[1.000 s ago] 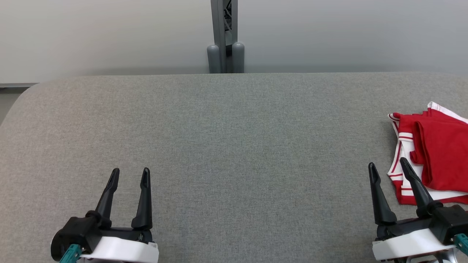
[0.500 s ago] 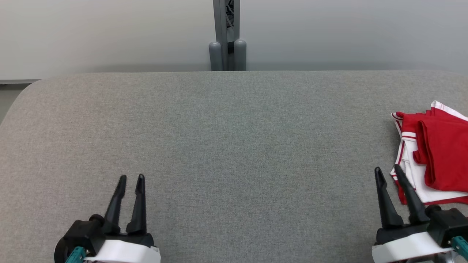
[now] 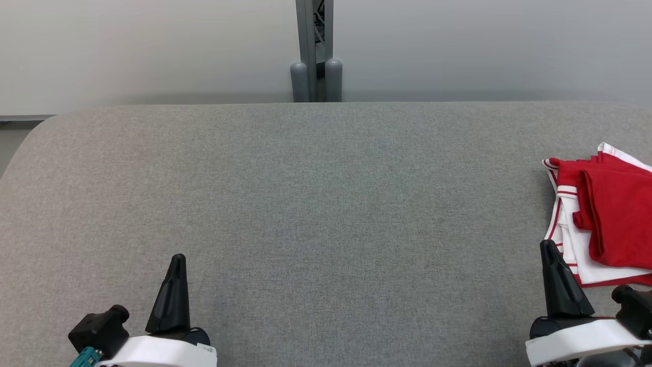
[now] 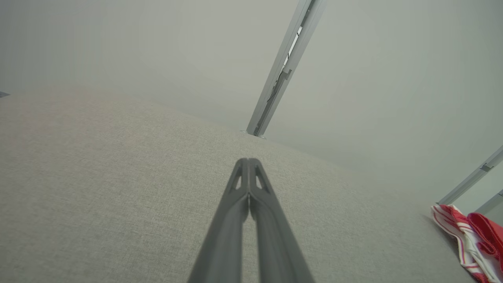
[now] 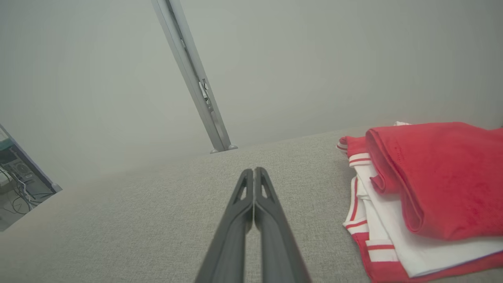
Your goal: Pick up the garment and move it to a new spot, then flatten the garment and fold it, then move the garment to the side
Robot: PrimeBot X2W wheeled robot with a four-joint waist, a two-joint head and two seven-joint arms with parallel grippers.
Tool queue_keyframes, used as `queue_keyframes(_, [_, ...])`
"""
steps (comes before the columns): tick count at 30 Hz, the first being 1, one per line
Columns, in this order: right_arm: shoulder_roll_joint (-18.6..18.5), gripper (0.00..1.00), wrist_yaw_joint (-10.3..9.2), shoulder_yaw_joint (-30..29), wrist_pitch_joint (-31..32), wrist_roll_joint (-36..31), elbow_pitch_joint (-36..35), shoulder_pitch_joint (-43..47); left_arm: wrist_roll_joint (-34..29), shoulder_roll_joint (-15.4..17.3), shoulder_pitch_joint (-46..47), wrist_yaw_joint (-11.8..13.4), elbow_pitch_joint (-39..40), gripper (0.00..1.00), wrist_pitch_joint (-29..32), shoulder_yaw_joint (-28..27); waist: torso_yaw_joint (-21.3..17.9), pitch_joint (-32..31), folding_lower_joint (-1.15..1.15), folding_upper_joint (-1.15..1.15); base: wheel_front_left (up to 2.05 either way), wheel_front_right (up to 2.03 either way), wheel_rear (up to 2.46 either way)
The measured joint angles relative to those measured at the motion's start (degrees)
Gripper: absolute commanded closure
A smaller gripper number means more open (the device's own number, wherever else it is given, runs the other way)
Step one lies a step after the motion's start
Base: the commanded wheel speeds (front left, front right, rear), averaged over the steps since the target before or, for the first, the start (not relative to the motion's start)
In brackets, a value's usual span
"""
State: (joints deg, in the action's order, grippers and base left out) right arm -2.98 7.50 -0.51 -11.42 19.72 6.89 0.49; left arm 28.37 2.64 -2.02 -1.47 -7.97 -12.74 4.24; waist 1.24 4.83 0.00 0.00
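Observation:
A folded red and white garment (image 3: 606,219) lies at the right edge of the grey padded table (image 3: 326,204); it also shows in the right wrist view (image 5: 424,188) and small at the lower right of the left wrist view (image 4: 471,236). My right gripper (image 3: 549,248) is shut and empty, just left of the garment's near corner, apart from it; its fingertips meet in its wrist view (image 5: 253,171). At the lower left my left gripper (image 3: 178,259) is shut on nothing, far from the garment, tips pressed together (image 4: 248,161).
A grey metal post (image 3: 315,51) with two rounded feet stands behind the table's far edge against a pale wall. The table's left corner is rounded (image 3: 30,137). Cables and equipment (image 5: 15,177) sit on the floor off the table.
Both grippers have closed from open to shut and drawn back toward the bottom of the head view. The garment lies where it was.

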Motion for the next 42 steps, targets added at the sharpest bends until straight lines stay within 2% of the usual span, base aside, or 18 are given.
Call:
queue_keyframes(19, [-1.26,1.00,0.00,-0.76,4.49,19.75,2.71,-2.24,16.83,0.45,1.40,-1.51,-1.24,1.00,2.66,-0.75,-0.21,-0.79,0.00,0.00,0.00,0.00,0.00])
queue_keyframes(42, [-2.18,1.00,0.00,-2.11,9.50,38.19,5.13,-4.45,32.90,0.83,3.00,-3.02,-2.36,1.00,5.15,-1.60,-0.46,-1.75,0.00,0.00,0.00,0.00,0.00])
